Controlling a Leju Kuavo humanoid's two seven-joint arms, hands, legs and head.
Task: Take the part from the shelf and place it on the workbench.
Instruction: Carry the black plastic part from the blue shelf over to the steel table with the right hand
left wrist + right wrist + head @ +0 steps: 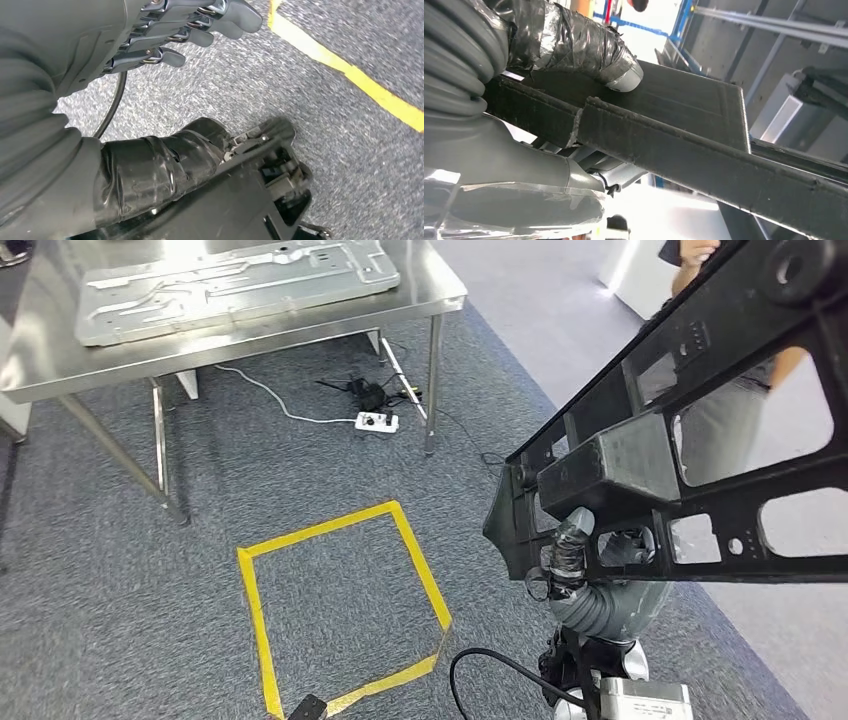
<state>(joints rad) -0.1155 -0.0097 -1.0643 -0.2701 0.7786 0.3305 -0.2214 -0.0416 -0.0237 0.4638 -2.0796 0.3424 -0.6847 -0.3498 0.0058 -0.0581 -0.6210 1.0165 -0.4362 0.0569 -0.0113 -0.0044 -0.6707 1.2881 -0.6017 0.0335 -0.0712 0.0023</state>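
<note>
The part (700, 440) is a large black plastic frame with several cut-out openings, held up at the right of the head view. My right hand (572, 558) grips its lower left end from below. In the right wrist view the taped thumb (574, 45) presses on a flat black bar of the part (694, 145). The steel workbench (60, 355) stands at the far left, well away from the part. My left hand (165, 45) hangs over the carpet with its fingers spread and nothing in it.
A silver stamped metal panel (230, 280) lies on the workbench. A yellow tape square (340, 590) marks the carpet ahead. A white power strip (377, 421) and cables lie under the table. A person (735, 415) stands behind the part at the right.
</note>
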